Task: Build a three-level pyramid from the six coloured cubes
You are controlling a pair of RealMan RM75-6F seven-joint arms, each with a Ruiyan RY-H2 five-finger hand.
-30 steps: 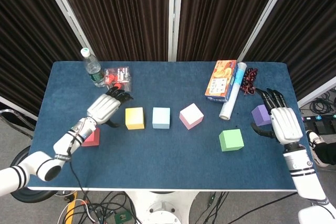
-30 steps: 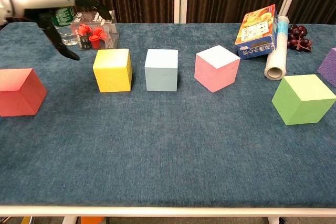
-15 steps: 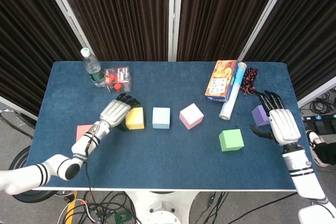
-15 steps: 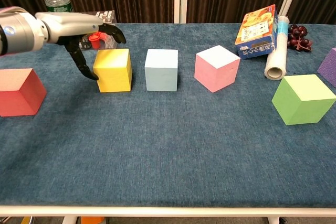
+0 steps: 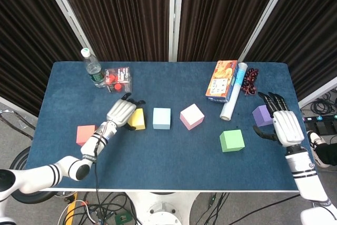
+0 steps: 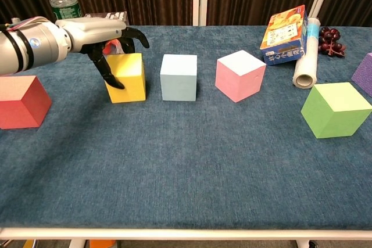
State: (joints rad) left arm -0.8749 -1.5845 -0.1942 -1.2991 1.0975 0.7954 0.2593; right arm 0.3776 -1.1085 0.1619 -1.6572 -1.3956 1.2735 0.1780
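Observation:
Six cubes stand apart on the blue table (image 5: pixel 158 156). They are red (image 5: pixel 85 134) (image 6: pixel 20 101), yellow (image 5: pixel 139 119) (image 6: pixel 129 78), light blue (image 5: pixel 161 118) (image 6: pixel 179 76), pink (image 5: pixel 191 116) (image 6: pixel 239 75), green (image 5: pixel 231 140) (image 6: pixel 335 110) and purple (image 5: pixel 260 115) (image 6: pixel 365 74). My left hand (image 5: pixel 122 112) (image 6: pixel 104 36) straddles the yellow cube's left side. Its thumb lies by the front-left face and its fingers arch above the top. A firm grip does not show. My right hand (image 5: pixel 281 122) rests open just right of the purple cube, fingers spread.
At the back left stand a water bottle (image 5: pixel 93 68) (image 6: pixel 61 1) and a clear box of red pieces (image 5: pixel 118 79). At the back right lie a snack box (image 5: pixel 222 81) (image 6: pixel 285 26), a white roll (image 5: pixel 234 98) (image 6: pixel 306 53) and dark grapes (image 5: pixel 250 81) (image 6: pixel 330 40).
My left hand has swung right, from beside the red cube to around the yellow cube, uncovering the red cube. The right hand barely shifted.

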